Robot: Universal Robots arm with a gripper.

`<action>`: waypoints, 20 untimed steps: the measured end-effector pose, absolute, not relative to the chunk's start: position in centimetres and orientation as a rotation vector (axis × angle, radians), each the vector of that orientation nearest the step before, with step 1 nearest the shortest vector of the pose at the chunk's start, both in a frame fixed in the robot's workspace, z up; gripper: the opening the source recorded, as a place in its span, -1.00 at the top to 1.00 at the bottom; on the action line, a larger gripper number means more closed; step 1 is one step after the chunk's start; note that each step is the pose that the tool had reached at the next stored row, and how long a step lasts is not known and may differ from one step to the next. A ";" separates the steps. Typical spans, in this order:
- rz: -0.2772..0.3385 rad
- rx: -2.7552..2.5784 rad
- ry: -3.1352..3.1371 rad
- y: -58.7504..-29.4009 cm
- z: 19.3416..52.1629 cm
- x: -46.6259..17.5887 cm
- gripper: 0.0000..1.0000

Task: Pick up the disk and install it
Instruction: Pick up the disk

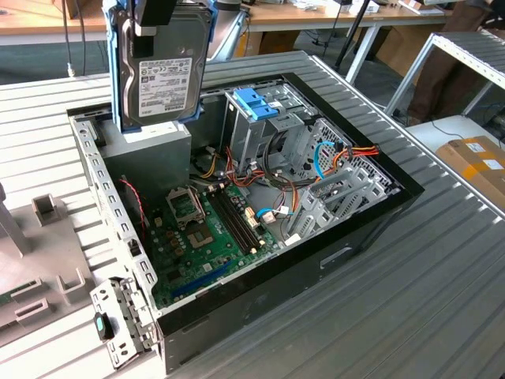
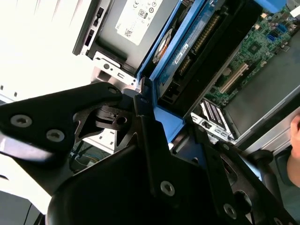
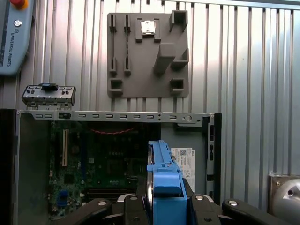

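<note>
Pinching with the claw (image 1: 148, 35) the disk (image 1: 166, 79) across its flat faces, well off the tabletop (image 1: 410, 316).
Holding it upright, label side facing the exterior view, light-blue carrier frame around its edges, above the grey power supply (image 1: 154, 154) at the exterior view's left end of the open computer case (image 1: 316, 272), apart from the blue-latched drive cage (image 1: 254, 118).

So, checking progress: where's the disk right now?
In the exterior view's upper left, the disk is held upright in the hand, above the grey box inside the case.
</note>
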State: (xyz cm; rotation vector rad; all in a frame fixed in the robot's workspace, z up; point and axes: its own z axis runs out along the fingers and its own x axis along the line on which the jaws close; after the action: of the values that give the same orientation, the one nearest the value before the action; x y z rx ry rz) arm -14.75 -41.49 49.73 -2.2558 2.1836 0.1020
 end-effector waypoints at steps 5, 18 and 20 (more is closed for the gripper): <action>0.102 -2.256 2.184 -41.5 49.7 -14.3 0.26; 0.102 -2.256 2.184 -41.5 49.6 -13.1 0.26; 0.102 -2.256 2.184 -41.5 49.6 -12.9 0.26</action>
State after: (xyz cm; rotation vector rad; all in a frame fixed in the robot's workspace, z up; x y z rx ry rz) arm -12.91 -41.49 49.58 -2.2559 2.1839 0.1018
